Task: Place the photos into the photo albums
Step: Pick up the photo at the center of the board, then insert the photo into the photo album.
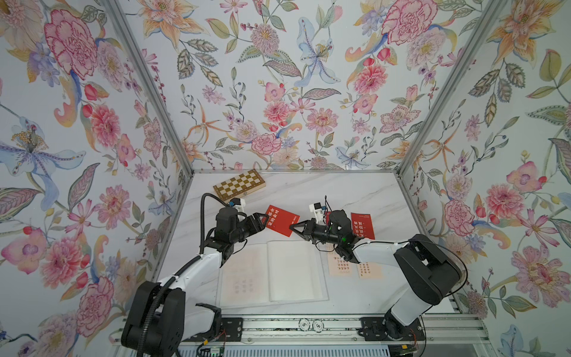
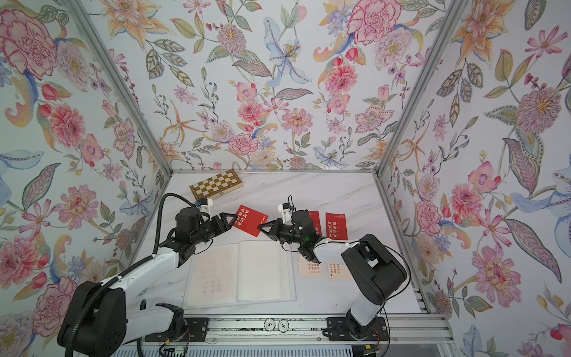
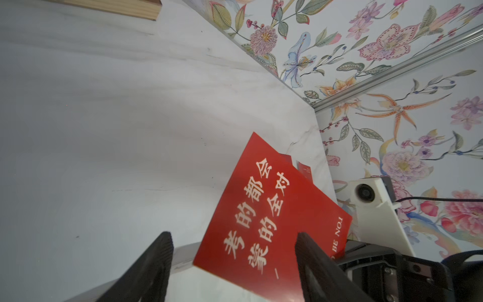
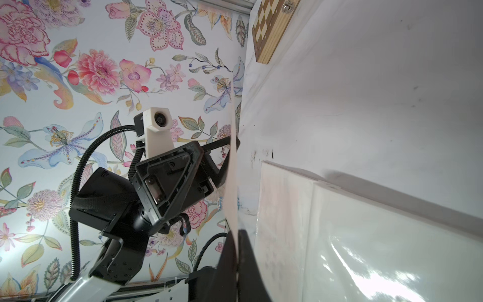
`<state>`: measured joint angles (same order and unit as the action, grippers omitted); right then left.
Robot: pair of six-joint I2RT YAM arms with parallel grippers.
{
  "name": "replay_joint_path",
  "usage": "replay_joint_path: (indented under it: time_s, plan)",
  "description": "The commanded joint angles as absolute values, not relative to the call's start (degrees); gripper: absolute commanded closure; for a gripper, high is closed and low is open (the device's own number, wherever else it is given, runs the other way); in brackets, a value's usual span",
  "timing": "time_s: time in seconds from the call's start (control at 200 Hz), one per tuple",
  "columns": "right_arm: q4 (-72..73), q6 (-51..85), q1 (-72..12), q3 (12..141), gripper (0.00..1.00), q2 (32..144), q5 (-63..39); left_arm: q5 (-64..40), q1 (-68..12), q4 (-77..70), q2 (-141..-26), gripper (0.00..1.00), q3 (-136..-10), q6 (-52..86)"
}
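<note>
A red photo (image 1: 282, 221) (image 2: 251, 220) with white characters hangs in the air above the far edge of the open photo album (image 1: 272, 272) (image 2: 241, 272). My right gripper (image 1: 292, 228) (image 2: 259, 228) is shut on its near right corner; in the right wrist view the card (image 4: 232, 183) shows edge-on between the closed jaws (image 4: 238, 248). My left gripper (image 1: 262, 221) (image 2: 230, 221) stands open at the card's left edge, its fingers apart on either side of the red photo (image 3: 274, 217) in the left wrist view. The album (image 4: 339, 235) lies flat with white pages and clear sleeves.
More red photos (image 1: 363, 225) (image 2: 336, 225) lie behind the right arm. Two cream photos (image 1: 340, 267) (image 2: 309, 267) sit right of the album, partly under that arm. A checkered wooden box (image 1: 239, 185) (image 2: 216, 184) rests at the back left. Floral walls enclose the marble table.
</note>
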<state>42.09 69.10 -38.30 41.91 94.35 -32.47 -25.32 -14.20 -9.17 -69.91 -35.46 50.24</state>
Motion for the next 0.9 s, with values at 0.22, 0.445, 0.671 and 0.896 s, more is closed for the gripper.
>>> replay_joint_path:
  time_s: [0.22,0.445,0.671,0.896]
  plan:
    - [-3.4,47.6,-42.6,55.9,1.0,87.3,-28.0,-12.7,-11.1,20.0,-62.9,0.27,-39.9,34.6]
    - [-16.8,41.6,-47.9,62.8,1.0,89.9,-22.3,-11.5,-11.1,22.7,-63.0,0.27,-37.0,33.9]
    - [-23.1,38.8,-51.8,67.2,1.0,93.3,-16.7,-16.6,-11.2,18.0,-63.2,0.29,-33.2,35.8]
    - [-27.8,37.8,-54.6,71.3,1.0,96.5,-11.0,-17.9,-12.7,15.3,-65.2,0.31,-31.4,36.2]
